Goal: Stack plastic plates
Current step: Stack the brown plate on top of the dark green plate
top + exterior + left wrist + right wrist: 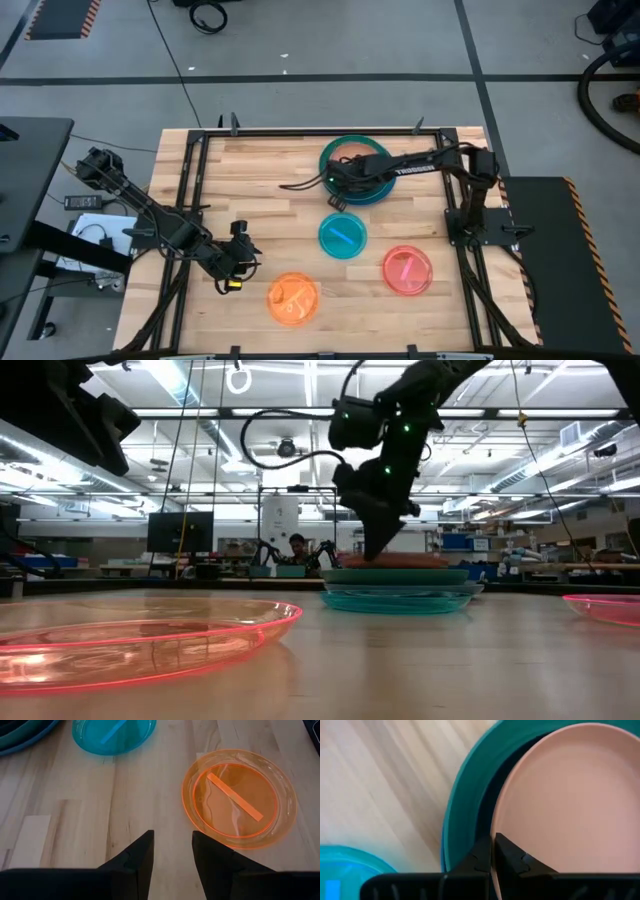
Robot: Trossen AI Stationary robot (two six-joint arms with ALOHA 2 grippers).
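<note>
Plates: I'm setting the peach plate point(570, 795) on the stack point(352, 160), right claw point(492, 852) pinching its rim. Next I'm letting go. Left claw point(172, 852), spread, is waiting near the orange plate point(239, 799).

The right arm is stretched from its base at the desk's right edge across toward the far-centre area, forearm roughly level, wrist bent downward. The right gripper point(338, 190) is pointed down, seen in the low view point(378, 550) and in the right wrist view point(492, 851). Its fingers point(512, 855) are brought nearly together, only a thin gap being left, with a thin peach rim seen in that gap.

The left arm is folded low over the desk's near-left part, elbow out toward the left edge. The left gripper point(243, 262) is held well above the wood point(172, 852); its fingers point(142, 852) are parted, nothing being held between them.
</note>
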